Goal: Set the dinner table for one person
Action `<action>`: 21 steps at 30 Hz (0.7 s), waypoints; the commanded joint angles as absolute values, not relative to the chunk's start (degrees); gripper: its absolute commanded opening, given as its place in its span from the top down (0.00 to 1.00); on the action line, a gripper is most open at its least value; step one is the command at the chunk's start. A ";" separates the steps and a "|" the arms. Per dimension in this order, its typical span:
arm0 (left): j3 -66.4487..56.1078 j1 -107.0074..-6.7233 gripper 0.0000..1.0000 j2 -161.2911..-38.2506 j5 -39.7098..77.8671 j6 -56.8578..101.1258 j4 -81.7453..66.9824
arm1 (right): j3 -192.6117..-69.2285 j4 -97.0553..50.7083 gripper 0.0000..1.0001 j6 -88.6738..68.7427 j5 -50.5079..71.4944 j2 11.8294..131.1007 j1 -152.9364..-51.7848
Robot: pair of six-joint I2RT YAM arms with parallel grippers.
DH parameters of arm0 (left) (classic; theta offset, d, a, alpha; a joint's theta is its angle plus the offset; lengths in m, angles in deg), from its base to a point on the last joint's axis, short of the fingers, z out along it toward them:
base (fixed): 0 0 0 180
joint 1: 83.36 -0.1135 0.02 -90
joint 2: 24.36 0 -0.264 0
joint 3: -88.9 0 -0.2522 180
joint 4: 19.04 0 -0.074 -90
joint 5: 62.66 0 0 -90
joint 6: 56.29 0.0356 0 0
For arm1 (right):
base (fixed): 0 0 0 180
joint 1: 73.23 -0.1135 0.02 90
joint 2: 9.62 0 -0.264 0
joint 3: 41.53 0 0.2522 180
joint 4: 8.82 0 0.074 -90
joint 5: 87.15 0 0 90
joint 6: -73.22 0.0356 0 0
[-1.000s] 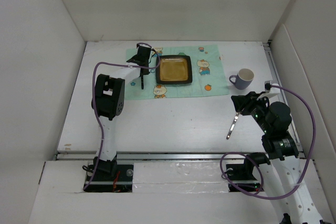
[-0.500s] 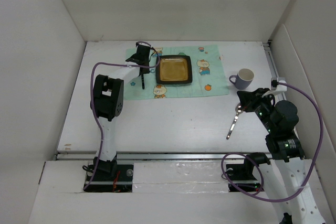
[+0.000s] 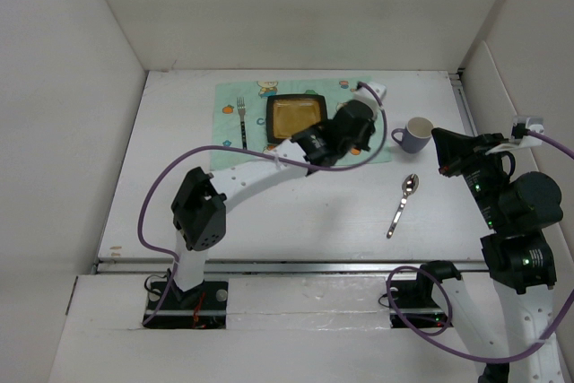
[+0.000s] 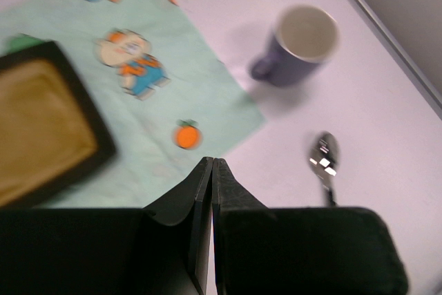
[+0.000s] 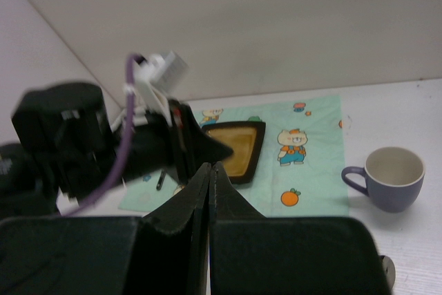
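On the dinner table (image 3: 296,208), toward the far edge, mint-green placemat (image 3: 372,145) lies flat with square black plate (image 3: 294,119) near its middle and fork (image 3: 241,121) on its left part, tines toward far edge. Purple mug (image 3: 414,134) stands just off the mat's right edge, handle pointing left. Spoon (image 3: 403,204) lies on bare tabletop nearer the near edge than the mug, bowl end toward far edge, touching nothing. Left gripper (image 4: 211,165) reaches across over the mat's right part beside the plate, fingers pressed together, nothing between them. Right gripper (image 5: 209,168) sits raised near the right edge, beside the mug, fingers also closed tight and empty.
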State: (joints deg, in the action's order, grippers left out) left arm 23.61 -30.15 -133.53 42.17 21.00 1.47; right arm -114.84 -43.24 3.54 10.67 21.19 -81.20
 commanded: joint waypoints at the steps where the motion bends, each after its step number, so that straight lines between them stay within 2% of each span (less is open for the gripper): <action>1: 22.07 -25.02 1.00 -136.16 45.36 16.41 3.17 | -117.34 -46.74 0.99 2.21 7.78 20.18 -81.67; 3: 23.20 -20.20 0.99 -139.13 45.71 15.35 1.93 | -117.34 -47.45 0.99 2.29 7.95 19.31 -81.67; 4: 24.69 -19.04 0.91 -140.63 45.45 14.91 2.10 | -117.60 -48.23 0.98 2.47 7.95 18.95 -81.67; 6: 28.98 -16.41 0.82 -145.64 45.01 13.59 4.56 | -119.00 -49.29 0.97 2.47 8.13 17.81 -81.67; 9: 31.81 -15.25 0.80 -150.12 44.74 12.18 5.27 | -121.11 -51.40 0.94 1.50 6.82 17.11 -81.67; 13: 33.22 -13.94 0.68 -154.43 40.97 8.33 4.74 | -122.96 -53.51 0.87 0.71 6.72 16.67 -81.67; 16: 35.33 -13.41 0.63 -157.24 39.74 6.91 6.40 | -122.79 -53.69 0.82 0.71 7.07 16.84 -81.67; 21: 33.86 -12.88 0.62 -158.66 39.04 5.59 5.72 | -121.38 -52.90 0.78 0.27 9.61 17.72 -81.67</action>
